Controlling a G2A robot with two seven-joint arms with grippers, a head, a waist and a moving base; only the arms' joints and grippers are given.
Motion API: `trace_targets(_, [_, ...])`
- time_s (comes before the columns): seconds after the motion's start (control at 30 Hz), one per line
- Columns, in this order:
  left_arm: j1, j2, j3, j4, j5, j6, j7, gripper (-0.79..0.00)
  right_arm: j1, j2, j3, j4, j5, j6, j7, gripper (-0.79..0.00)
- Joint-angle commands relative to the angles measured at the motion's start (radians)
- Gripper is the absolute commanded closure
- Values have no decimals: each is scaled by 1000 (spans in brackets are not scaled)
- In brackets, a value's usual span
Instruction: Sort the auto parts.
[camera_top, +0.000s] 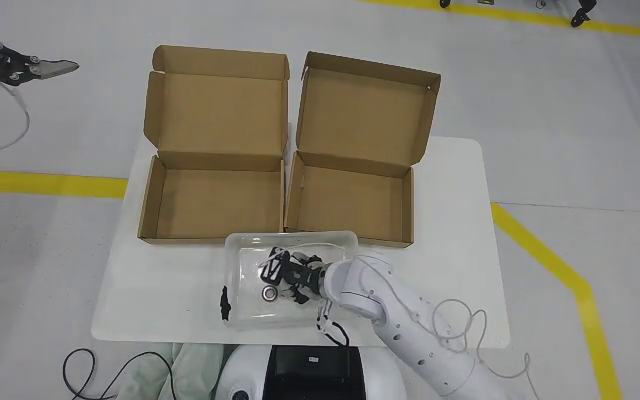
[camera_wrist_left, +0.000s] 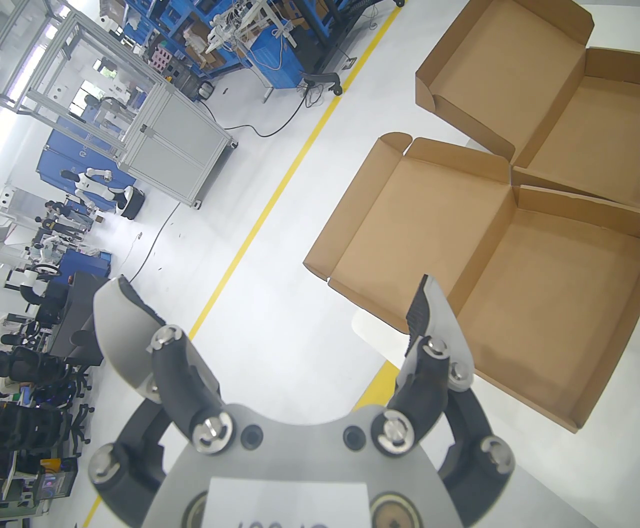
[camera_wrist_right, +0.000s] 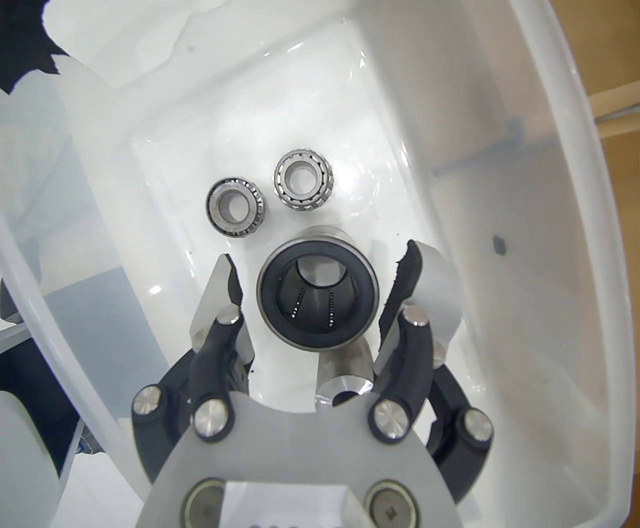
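In the lower-centre tub, the right gripper gapes around one big bearing, which half hides a cylinder. Two small bearings lie beside it. The left gripper is spread wide.

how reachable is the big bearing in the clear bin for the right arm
Probably yes: the right pincer is open inside the clear bin, straddling the big bearing, with nothing between them.

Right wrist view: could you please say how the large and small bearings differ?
The large bearing is much wider and black-faced; the small bearings are bare metal. The large bearing sits between the right gripper's open jaws, the small bearings beyond them. All lie in the clear bin.
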Motion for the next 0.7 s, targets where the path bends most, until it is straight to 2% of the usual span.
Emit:
trace_targets(0.0, [0,0,0,0,0,0,0,-785,5,0,-4,4,-1,1,-1,-517])
trace_targets(0.17, [0,0,0,0,0,0,0,-785,10,1,-11,9,-9,10,3,-292])
trace_targets(0.27, [0,0,0,0,0,0,0,-785,8,3,-11,4,-14,13,4,-68])
trace_targets(0.3, [0,0,0,0,0,0,0,-785,7,4,-10,2,-15,15,5,-25])
trace_targets(0.33, [0,0,0,0,0,0,0,-785,5,5,-9,0,-16,15,6,0])
trace_targets(0.47, [0,0,0,0,0,0,0,-785,-1,10,-2,-17,-24,17,-13,0])
trace_targets(0.67, [0,0,0,0,0,0,0,-785,-36,25,34,-56,-23,-2,-111,0])
